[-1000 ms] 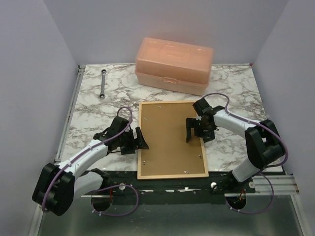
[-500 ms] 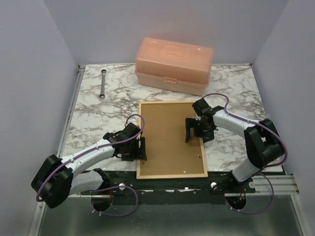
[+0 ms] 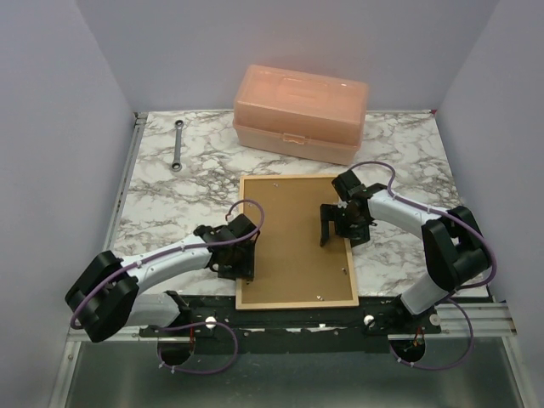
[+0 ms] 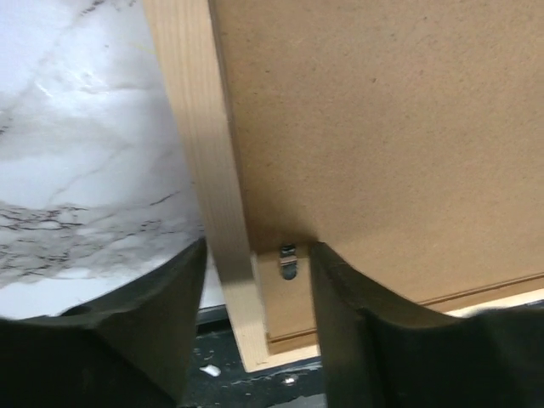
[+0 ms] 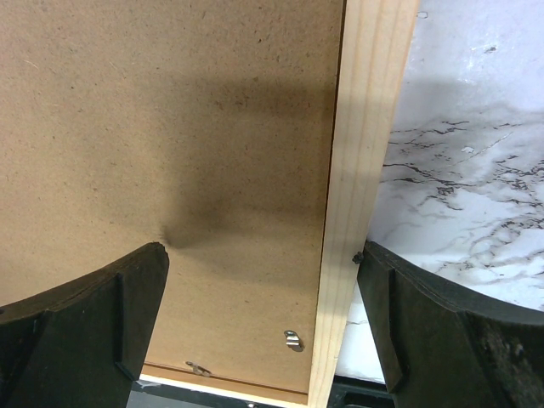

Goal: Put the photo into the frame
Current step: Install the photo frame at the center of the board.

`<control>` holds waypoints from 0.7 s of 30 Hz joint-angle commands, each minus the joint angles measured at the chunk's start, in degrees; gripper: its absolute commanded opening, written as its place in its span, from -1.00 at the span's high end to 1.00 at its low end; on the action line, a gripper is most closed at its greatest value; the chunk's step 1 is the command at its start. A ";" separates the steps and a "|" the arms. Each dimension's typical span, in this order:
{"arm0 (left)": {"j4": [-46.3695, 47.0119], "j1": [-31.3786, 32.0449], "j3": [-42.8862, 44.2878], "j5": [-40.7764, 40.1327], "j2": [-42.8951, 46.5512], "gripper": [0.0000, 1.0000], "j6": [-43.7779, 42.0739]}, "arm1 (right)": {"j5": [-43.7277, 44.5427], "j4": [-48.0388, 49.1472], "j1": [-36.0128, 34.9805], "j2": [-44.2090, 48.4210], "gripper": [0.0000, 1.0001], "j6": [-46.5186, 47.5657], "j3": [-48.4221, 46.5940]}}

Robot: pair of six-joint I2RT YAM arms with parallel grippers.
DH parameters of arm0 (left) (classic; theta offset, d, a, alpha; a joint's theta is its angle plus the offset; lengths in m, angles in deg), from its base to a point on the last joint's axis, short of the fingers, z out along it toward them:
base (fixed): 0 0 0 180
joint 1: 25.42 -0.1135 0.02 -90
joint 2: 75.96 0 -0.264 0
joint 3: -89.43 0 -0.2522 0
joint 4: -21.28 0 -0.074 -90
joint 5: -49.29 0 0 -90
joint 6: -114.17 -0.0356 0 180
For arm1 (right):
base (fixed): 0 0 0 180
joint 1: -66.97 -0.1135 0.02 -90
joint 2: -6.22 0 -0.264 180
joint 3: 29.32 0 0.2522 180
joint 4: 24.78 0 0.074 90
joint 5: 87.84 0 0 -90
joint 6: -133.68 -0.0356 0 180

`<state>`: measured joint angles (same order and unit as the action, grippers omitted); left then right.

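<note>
The frame lies face down on the marble table, with the brown backing panel set in it. The photo is hidden. My left gripper is open and straddles the frame's left rail near the front corner. One finger is over the marble. The other rests over the backing panel, beside a small metal clip. My right gripper is wide open astride the right rail, with its left finger on the panel and nothing gripped.
A peach plastic box stands behind the frame. A wrench lies at the back left. The frame's front edge sits at the table's black front strip. Purple walls close off both sides.
My left arm has moved a little toward the front, along the frame's left rail, and its jaws have narrowed. The right arm and the frame have not moved.
</note>
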<state>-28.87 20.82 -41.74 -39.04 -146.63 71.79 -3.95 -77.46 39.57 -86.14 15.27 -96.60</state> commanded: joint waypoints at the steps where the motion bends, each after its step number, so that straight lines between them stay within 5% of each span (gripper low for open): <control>1: -1.75 1.86 2.50 -3.60 -3.30 0.16 1.44 | -1.70 2.79 -0.50 -1.33 -1.00 0.01 1.96; 9: -2.25 3.24 3.87 -4.22 -4.94 1.00 1.69 | -1.32 2.13 -0.55 -0.81 -1.00 0.19 1.53; 15: -1.93 3.33 3.87 -3.91 -3.47 1.00 1.96 | -1.61 1.74 -0.55 -0.48 -1.00 0.62 1.27; 16: -2.15 3.33 3.93 -3.74 -3.04 0.77 2.03 | -1.81 1.73 -0.55 -0.46 -1.00 0.68 1.20; 18: -2.36 3.31 4.12 -3.44 -2.02 -0.07 2.14 | -2.05 1.72 -0.75 -0.37 -1.00 0.66 1.05; 21: -2.82 3.16 4.53 -3.30 -0.18 -0.61 2.65 | -2.66 1.82 -1.48 -0.68 -1.00 0.46 0.47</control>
<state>-32.93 23.11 -38.00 -41.81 -149.28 75.70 -3.29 -77.90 39.53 -86.11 16.10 -96.58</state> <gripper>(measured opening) 0.625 0.998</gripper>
